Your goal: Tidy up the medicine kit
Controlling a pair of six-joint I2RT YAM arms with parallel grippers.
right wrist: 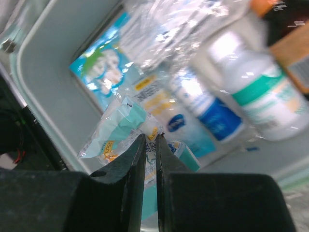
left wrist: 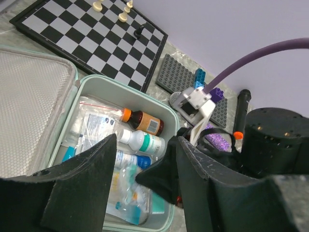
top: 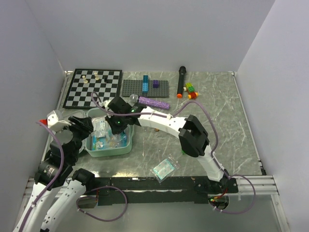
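Note:
The mint-green medicine kit [top: 126, 147] lies open on the table's left side, its mesh-lined lid [left wrist: 29, 106] folded out. Inside are a brown bottle [left wrist: 142, 121], a white bottle with a green label [left wrist: 145, 141] and several clear packets. My right gripper [right wrist: 150, 136] hangs low inside the case. Its jaws are almost together on a clear packet with teal contents [right wrist: 118, 123]. My left gripper [left wrist: 147, 140] stands open above the case's near left edge, holding nothing. From above, the right gripper [top: 116, 126] sits over the case, with the left gripper [top: 89, 128] beside it.
Another clear packet [top: 164, 168] lies near the front edge. A chessboard [top: 94, 87] with a few pieces, a grey studded plate [top: 145, 88], a purple glitter piece [top: 154, 102], a black marker [top: 181, 80] and small bricks [top: 191, 90] line the back.

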